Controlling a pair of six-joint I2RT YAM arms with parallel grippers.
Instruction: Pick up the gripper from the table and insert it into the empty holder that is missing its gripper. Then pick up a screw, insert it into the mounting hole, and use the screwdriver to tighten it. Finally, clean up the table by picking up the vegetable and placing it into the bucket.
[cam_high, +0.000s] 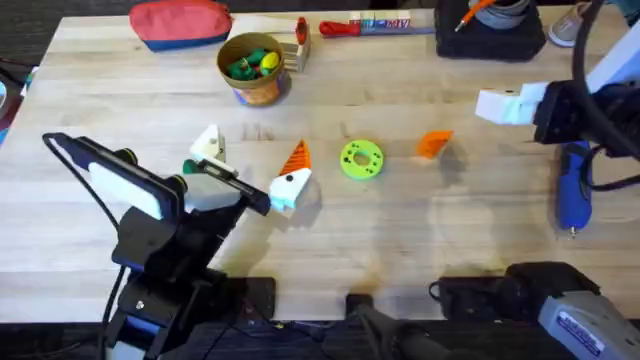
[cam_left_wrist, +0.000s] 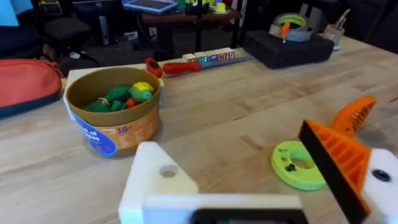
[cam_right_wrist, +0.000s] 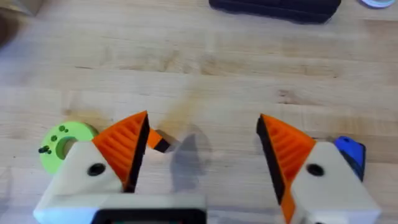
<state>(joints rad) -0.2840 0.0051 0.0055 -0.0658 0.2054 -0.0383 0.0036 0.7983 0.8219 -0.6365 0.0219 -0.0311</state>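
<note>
Hovering over worktop (cam_high: 400, 230), right fingers (cam_right_wrist: 124, 146) spread wide, nothing between; orange gripper (cam_high: 433, 144) lies flat on planks below, near green disc (cam_high: 361, 159). Left fingers (cam_left_wrist: 339, 158) spread too: one bare white holder (cam_high: 209, 143), other orange-ribbed. Blue screwdriver (cam_high: 573, 185) at right edge. Bucket (cam_high: 254, 68) at rear holds vegetable (cam_left_wrist: 115, 95).

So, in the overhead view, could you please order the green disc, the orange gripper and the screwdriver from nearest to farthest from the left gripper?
From the left gripper:
1. Green disc, in the middle, just to its right.
2. Orange gripper, further right, beyond the disc.
3. Screwdriver, far right side.
</note>
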